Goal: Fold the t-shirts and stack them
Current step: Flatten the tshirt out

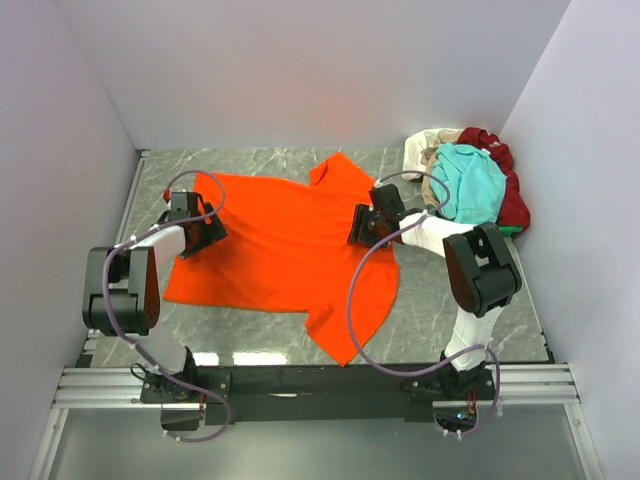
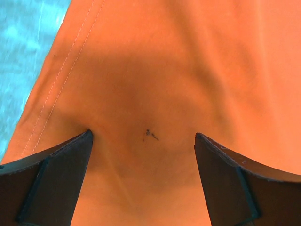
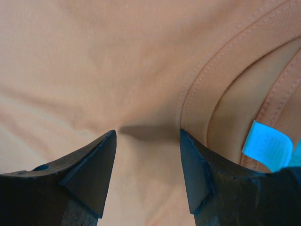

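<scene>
The bright orange t-shirt lies spread flat on the grey marbled table. My left gripper is open, its tips pressed down on the shirt's left part near the hem; the left wrist view shows orange cloth between the spread fingers. My right gripper is open, tips down on the cloth beside the collar; the small neck label shows at the right. A pile of other t-shirts, teal, dark red and cream, lies at the back right.
White walls close in the table at the back and both sides. The metal rail with the arm bases runs along the near edge. Grey tabletop shows at the front right.
</scene>
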Available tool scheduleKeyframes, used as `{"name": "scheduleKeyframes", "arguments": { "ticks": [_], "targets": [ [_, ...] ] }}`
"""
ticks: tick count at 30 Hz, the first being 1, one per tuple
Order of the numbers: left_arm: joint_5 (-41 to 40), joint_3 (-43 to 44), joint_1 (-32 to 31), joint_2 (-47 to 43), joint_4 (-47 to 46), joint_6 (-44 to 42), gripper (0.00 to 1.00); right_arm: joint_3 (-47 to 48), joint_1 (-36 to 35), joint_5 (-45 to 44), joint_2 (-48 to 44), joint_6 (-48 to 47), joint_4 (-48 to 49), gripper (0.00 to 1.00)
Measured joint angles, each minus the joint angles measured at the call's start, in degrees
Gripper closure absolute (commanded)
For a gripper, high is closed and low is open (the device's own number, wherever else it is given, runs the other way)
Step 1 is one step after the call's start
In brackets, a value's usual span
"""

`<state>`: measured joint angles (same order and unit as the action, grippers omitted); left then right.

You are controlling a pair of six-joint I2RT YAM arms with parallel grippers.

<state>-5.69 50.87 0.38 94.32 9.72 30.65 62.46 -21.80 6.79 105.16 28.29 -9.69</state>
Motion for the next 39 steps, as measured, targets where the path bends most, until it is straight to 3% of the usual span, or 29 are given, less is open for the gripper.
{"name": "scheduleKeyframes", "arguments": {
  "ticks": [20, 28, 31, 39],
  "targets": [
    [0.04, 16.46, -0.11, 13.2, 2.51, -2.62, 0.04, 10.88, 8.61, 2.73, 7.58, -0.9, -3.48, 0.36],
    [-0.81, 18.8, -1.22, 13.99, 4.02, -3.61, 0.04, 13.35, 9.77, 3.26, 8.7, -2.51, -5.75, 0.36],
    [-3.08, 15.04, -1.62, 9.49, 3.34, -3.13, 0.03, 13.38, 9.79, 3.85, 8.39, -2.97, -6.16, 0.36],
    [-16.92, -2.89, -1.2, -15.04, 2.25, 2.19, 0.05, 10.64, 9.9, 5.03, -1.01, -4.28, -6.88, 0.36]
  ]
}}
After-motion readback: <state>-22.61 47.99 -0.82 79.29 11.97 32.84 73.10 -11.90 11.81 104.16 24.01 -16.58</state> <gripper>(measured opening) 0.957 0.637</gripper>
